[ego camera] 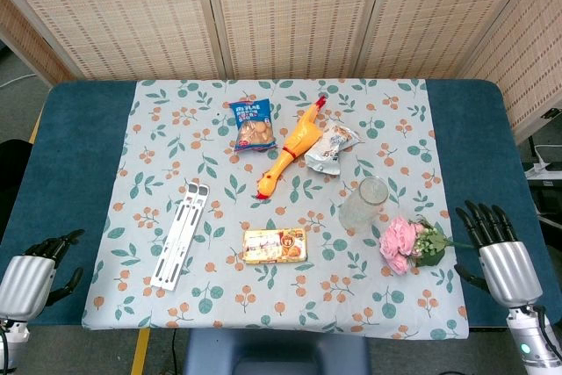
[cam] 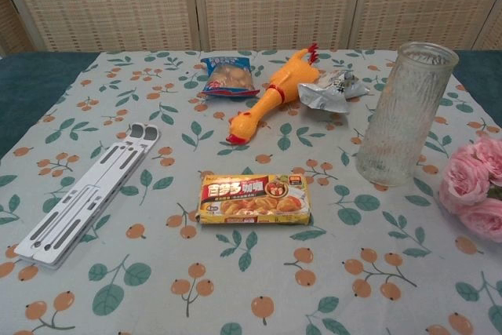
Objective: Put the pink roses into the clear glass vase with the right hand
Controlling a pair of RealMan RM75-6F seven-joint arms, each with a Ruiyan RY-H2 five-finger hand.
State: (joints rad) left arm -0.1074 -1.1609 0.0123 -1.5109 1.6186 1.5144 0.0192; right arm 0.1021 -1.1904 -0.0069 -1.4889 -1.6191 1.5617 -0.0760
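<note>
Fingers [ego camera: 481, 219] of the right hand [ego camera: 500, 256] stretch straight and apart, holding nothing, with the pink roses [ego camera: 402, 244] lying just to their left on the floral tablecloth [ego camera: 281, 309] and the clear glass vase [ego camera: 363, 204] upright just beyond the roses.

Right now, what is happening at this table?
Nothing is being handled yet. The pink roses lie on the tablecloth, just right of the clear glass vase, which stands upright and empty. The right hand rests open beside the roses, touching nothing. The left hand is idle at the near left side.
</note>
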